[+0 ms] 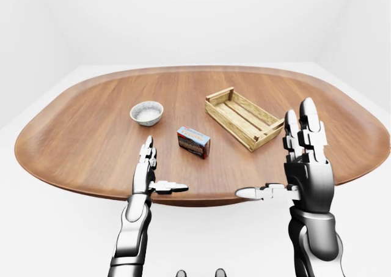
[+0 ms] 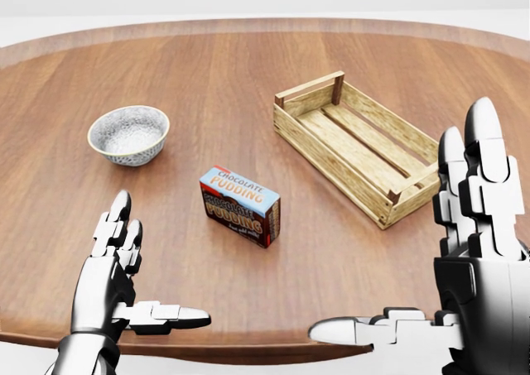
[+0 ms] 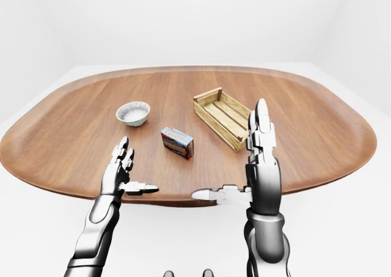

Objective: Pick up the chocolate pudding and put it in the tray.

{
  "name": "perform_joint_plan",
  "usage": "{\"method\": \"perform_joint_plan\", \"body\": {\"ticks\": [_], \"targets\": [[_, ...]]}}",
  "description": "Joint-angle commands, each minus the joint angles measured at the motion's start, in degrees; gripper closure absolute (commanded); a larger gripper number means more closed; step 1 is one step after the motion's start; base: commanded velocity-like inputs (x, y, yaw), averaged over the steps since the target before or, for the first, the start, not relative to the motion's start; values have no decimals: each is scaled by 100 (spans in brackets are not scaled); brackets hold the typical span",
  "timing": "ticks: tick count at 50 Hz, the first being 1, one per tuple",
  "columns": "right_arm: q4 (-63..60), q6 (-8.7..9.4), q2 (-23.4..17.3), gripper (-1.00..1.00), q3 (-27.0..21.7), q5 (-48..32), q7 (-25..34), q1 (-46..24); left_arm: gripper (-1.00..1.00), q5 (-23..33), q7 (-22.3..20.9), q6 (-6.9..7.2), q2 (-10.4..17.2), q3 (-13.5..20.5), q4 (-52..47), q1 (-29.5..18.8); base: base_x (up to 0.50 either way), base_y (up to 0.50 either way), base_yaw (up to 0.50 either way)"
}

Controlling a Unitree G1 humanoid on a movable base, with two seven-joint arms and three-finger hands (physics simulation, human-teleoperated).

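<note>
Your 2 hands hover spread and empty over the near edge of the oval wooden counter (image 2: 248, 69), the pick not yet begun; your left hand (image 2: 124, 267) sits at 7 o'clock in the head view, fingers up and thumb out sideways, and your right hand (image 2: 464, 251) stands taller at 4 o'clock, fingers raised, thumb pointing inward; that pose reads as a ready stance, palms facing each other with the target between and beyond them. The chocolate pudding (image 2: 240, 205), a small printed box, stands on a long narrow side near the centre of the head view, touching nothing, well apart from either hand; it looks closer to your left hand, though the tray is on your right. The tray (image 2: 356, 147), a slatted wooden crate at 2 o'clock, is set at an angle and appears to hold nothing; its open top should let you drop the box in from above. A speckled bowl (image 2: 128, 133) at 10 o'clock also looks empty and plays no part.
</note>
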Motion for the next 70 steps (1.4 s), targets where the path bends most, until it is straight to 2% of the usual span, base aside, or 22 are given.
{"method": "perform_joint_plan", "body": {"ticks": [1,19,39,70], "targets": [[45,0,-7,-100,12,16,25,1,-100,9,-6,1,0,-2,2,-4,25,0,0],[31,0,-6,-100,19,26,38,-1,-100,12,-6,-23,-4,-3,37,-6,25,0,0],[51,0,8,-100,-48,69,-1,-90,-100,-30,20,45,1,21,76,-51,24,0,0],[252,0,-9,-100,33,56,32,53,-100,7,6,32,1,-5,36,-21,23,0,0]]}}
